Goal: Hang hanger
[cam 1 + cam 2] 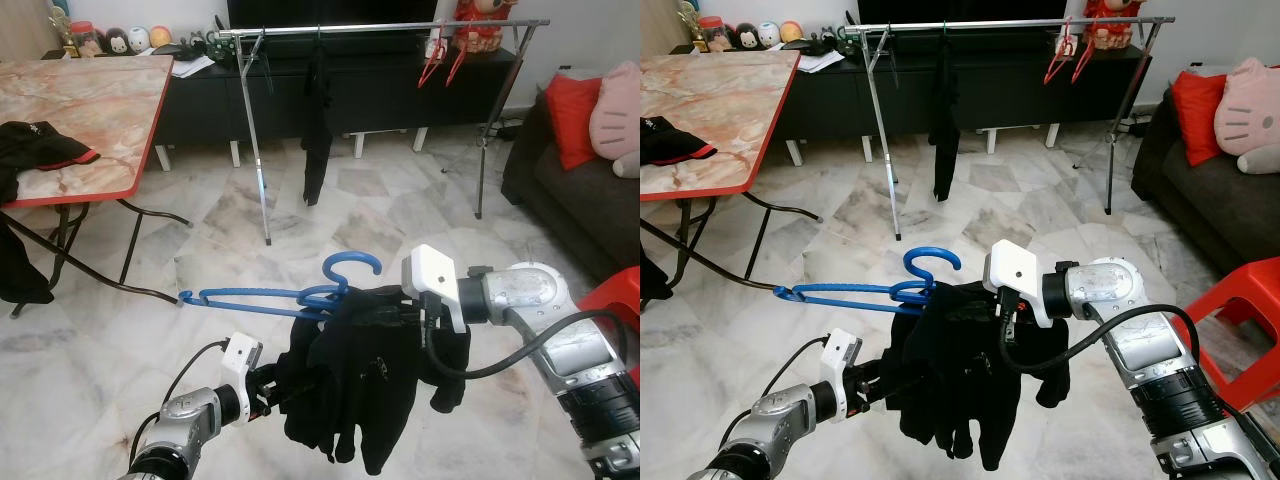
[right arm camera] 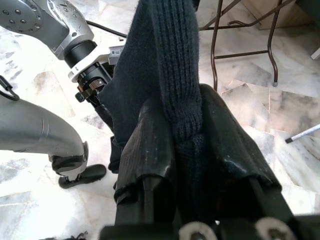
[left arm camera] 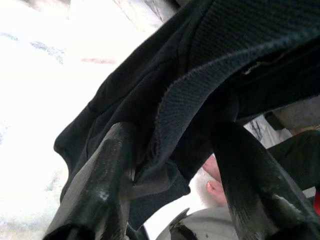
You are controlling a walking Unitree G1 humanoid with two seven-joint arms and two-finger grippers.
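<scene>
Hanging in mid-air before the robot, a blue hanger point(image 1: 290, 294) is seen level above the marble floor point(image 1: 200, 240), its hook point(image 1: 350, 268) turned upward and a black garment point(image 1: 360, 375) bunched over its right end, the left end bare. The garment is gripped by the right tool only. The right tool point(image 2: 182, 150) is closed on a thick knitted fold of the cloth near the hanger's neck, as shown in the right wrist view. The left tool point(image 3: 170, 165) is held lower, at the garment's left edge; its two fingers point(image 3: 107, 175) are spread with dark fabric lying between them, so it is judged open around the cloth rather than clamped on it. The garment appears only partly dressed on the hanger, most of it drooping in a heap beneath the right side.

The clothes rail point(image 1: 380, 28) stands well apart, across the room in front of a dark low cabinet point(image 1: 200, 100). On it, a black garment point(image 1: 314, 120) and red hangers point(image 1: 440, 55) are already hung. A red-edged table point(image 1: 80, 110) with dark clothing point(image 1: 35, 150) on it is seen to the robot's left, a dark sofa point(image 1: 570, 190) with cushions to its right.

The task is judged to be at an early-to-middle stage: the hanger is lifted and loaded, but the walk to the rail and the hooking over the bar are not yet done.
</scene>
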